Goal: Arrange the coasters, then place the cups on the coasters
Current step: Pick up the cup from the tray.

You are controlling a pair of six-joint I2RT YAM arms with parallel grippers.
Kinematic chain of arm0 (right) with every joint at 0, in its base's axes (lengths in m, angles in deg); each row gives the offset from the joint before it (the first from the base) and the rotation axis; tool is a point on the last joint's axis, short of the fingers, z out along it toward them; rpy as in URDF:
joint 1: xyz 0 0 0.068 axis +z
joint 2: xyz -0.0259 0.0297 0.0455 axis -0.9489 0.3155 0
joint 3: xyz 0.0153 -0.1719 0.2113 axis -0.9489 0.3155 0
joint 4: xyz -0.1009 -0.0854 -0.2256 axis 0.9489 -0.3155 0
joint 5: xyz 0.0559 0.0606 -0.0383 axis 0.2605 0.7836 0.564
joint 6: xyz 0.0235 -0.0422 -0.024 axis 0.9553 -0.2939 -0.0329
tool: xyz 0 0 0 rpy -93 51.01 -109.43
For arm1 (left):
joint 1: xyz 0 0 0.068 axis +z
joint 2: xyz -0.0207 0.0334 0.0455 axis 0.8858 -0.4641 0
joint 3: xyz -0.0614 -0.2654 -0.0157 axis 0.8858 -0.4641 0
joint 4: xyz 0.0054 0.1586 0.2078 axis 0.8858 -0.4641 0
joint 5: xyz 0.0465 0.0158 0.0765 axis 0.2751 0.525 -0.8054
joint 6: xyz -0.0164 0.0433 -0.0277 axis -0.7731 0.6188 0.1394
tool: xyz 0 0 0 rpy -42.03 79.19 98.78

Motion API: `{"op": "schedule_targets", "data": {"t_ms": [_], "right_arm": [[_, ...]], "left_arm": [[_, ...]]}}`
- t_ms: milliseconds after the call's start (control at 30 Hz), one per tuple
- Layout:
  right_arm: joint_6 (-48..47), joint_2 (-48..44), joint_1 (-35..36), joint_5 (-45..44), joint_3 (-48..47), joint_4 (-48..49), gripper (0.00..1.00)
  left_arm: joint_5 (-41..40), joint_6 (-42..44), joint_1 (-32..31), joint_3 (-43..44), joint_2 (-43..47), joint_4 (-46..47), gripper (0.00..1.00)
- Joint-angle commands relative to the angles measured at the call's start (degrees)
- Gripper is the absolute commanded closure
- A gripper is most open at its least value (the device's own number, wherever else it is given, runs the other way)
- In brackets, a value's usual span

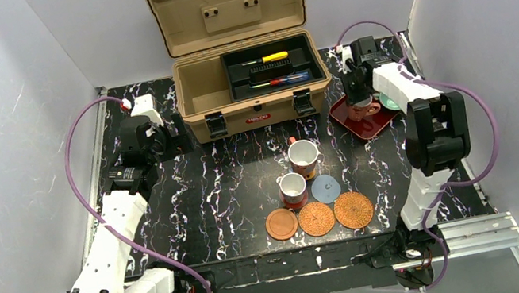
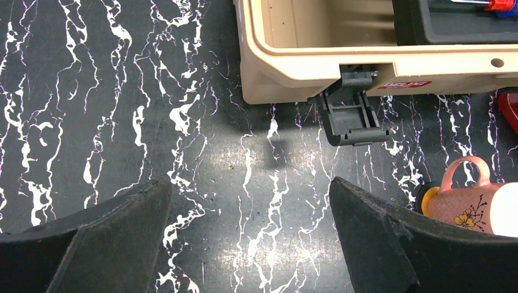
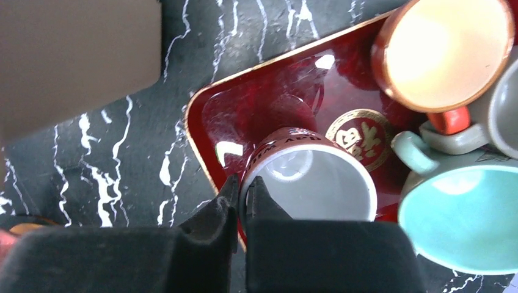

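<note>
In the right wrist view my right gripper (image 3: 242, 189) is shut on the rim of a red mug (image 3: 308, 177) with a white inside. One finger is inside it and one outside. The mug stands on the dark red tray (image 3: 256, 104) beside an orange cup (image 3: 449, 52), a teal cup (image 3: 464, 220) and a grey-olive cup (image 3: 504, 113). Near the front lie a wooden coaster (image 1: 282, 224), two woven coasters (image 1: 316, 218) (image 1: 354, 210) and a blue-grey coaster (image 1: 325, 187). Two more cups (image 1: 304, 156) (image 1: 293, 187) stand behind them. My left gripper (image 2: 250, 189) hangs open over bare table.
An open tan toolbox (image 1: 250, 88) holding screwdrivers stands at the back centre, its latch (image 2: 353, 116) hanging in front of my left gripper. The pink flowered cup (image 2: 470, 204) sits to that gripper's right, with an orange, dark-edged disc (image 2: 429, 198) at its base. Grey walls enclose the table.
</note>
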Motion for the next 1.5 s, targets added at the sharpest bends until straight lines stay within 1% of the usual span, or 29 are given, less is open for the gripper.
{"op": "schedule_targets", "data": {"t_ms": [0,100,200,233,333,433,533,667,833,1000,1233,1467], "right_arm": [[-4.4,-4.4,1.5,1.4,1.9,-2.7,0.84],[-3.1,-6.0,2.0,0.1,2.7,-2.6,0.63],[-0.2,-8.5,2.0,0.0,3.2,-2.0,0.49],[0.7,-9.3,2.0,0.1,3.3,-1.8,0.46],[4.2,-12.2,2.0,-0.6,2.9,-2.0,0.4],[10.3,-15.4,1.9,-4.2,3.1,-1.9,0.35],[19.0,-18.8,1.5,-7.5,5.4,-0.2,0.33],[27.9,-21.1,1.2,-10.8,7.8,0.5,0.32],[34.5,-23.1,0.6,-12.4,11.8,4.5,0.3],[41.5,-23.5,-1.2,-16.3,14.3,5.1,0.29],[47.5,-21.8,-3.1,-18.9,15.8,5.4,0.3],[51.0,-18.9,-3.1,-18.4,16.3,6.6,0.31]], "left_arm": [[0.2,0.3,-0.3,0.0,0.2,-0.2,0.01],[0.2,0.3,-0.3,0.0,0.1,-0.2,0.01],[0.2,0.3,-0.3,0.1,0.1,-0.2,0.01],[0.3,0.3,-0.3,0.1,0.1,-0.2,0.01],[0.2,0.3,-0.3,0.1,0.1,-0.2,0.01],[0.3,0.3,-0.3,0.1,0.1,-0.3,0.01],[0.3,0.2,-0.2,0.1,0.3,-0.3,0.01],[0.5,0.0,-0.3,0.1,0.4,-0.2,0.01],[0.6,0.0,-0.3,0.1,0.6,-0.2,0.01],[0.5,0.0,-0.3,0.1,0.8,-0.2,0.01],[0.8,0.0,-0.4,0.1,0.7,-0.3,0.01],[0.7,0.0,-0.3,0.2,0.6,-0.3,0.01]]}}
